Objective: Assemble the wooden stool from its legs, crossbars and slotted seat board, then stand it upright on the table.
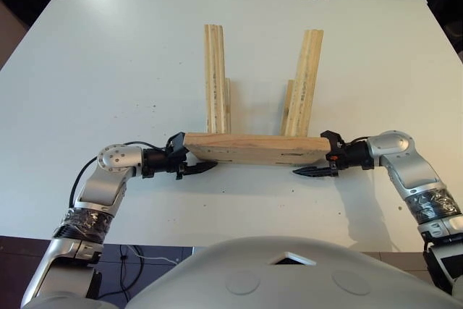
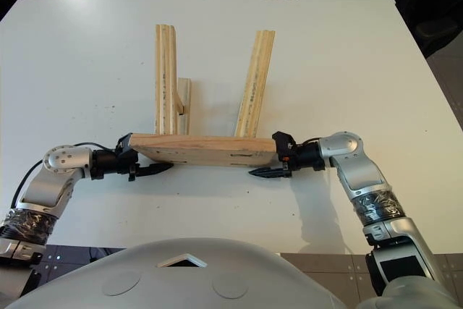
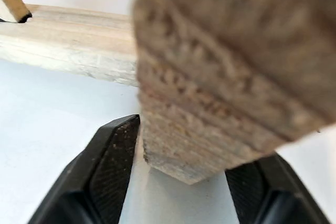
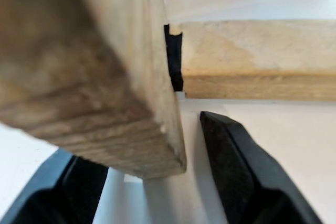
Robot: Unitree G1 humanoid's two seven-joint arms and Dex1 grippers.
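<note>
Low in the frame, the left gripper and right gripper are sitting unclenched astride the seat board, which is lying crosswise on edge on the table, its legs pointing toward the upper frame.

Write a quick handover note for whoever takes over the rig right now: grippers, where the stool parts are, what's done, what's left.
Left gripper: at the left end of the seat board; grip unclear.
Right gripper: at the board's right end, fingers open astride it, with a gap on one side.
Stool: lying on its side on the table, seat board on edge nearest the robot, legs pointing away.
Done: legs look joined to the board.
Left: stand it upright.
</note>
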